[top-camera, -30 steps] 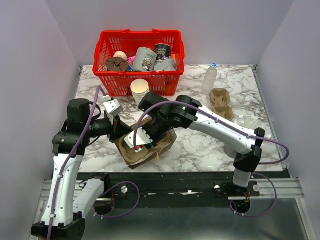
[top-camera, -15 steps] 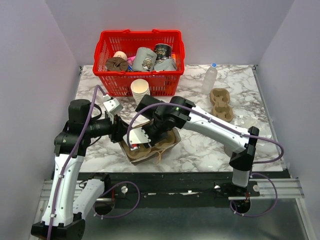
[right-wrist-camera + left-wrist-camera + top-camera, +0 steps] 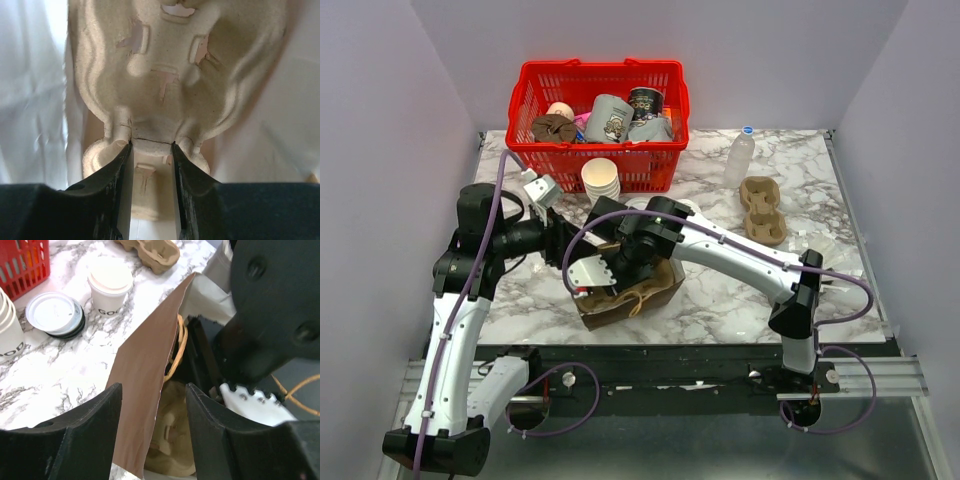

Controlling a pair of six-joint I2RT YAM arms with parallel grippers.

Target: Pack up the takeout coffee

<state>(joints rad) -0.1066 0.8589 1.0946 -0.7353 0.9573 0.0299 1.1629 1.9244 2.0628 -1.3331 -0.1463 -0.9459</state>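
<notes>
The right fingers (image 3: 112, 185) clamp a tab of the carrier (image 3: 175, 75) inside the bag (image 3: 140, 390). The left fingers (image 3: 90, 425), apart, straddle the bag's wall. Beyond, the lidded cup (image 3: 109, 287) stands upright on the worktop (image 3: 60, 365), long axis vertical, lid uppermost.

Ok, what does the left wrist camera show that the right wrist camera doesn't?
Only the left wrist view shows the brown paper bag from outside, its wall between the left gripper's fingers, plus the lidded paper cup, a stack of lids and a spare pulp carrier on the marble table. Only the right wrist view shows the right gripper pinching the pulp cup carrier's centre rib, white bag lining around it. Both show that carrier lying inside the bag.
</notes>
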